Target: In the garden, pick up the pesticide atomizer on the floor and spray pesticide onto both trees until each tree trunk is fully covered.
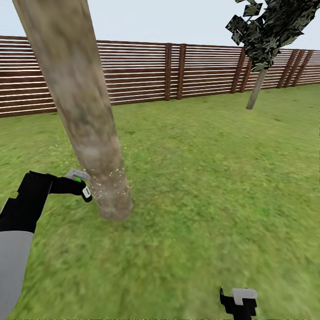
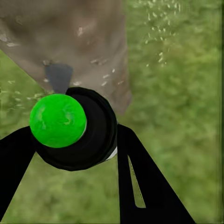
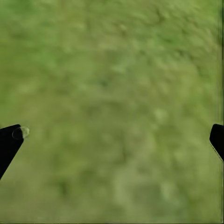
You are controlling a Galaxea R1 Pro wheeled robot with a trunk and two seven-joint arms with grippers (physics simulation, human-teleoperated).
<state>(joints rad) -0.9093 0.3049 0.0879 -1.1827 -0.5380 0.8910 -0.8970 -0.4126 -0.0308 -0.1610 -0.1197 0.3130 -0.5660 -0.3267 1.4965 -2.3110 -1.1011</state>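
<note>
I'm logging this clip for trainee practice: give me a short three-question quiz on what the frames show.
1. True or false: the left gripper is shut on the black pesticide atomizer with the bright green round cap.
2. Where do the whitish pesticide specks show? A) low on the thick pale mottled tree trunk B) on the brown slatted wooden fence C) on the far tree
3. Fill in: the right gripper's fingers stand ____ over the green grass.

Key: 1 true; 2 A; 3 open

atomizer (image 1: 80, 178): black body, green cap, black collar; held at near trunk's base | near trunk (image 1: 75, 102): thick, pale, mottled, leaning; whitish pesticide specks (image 1: 109, 180) low on it | far tree (image 1: 262, 49): small, by fence; dark foliage
</note>
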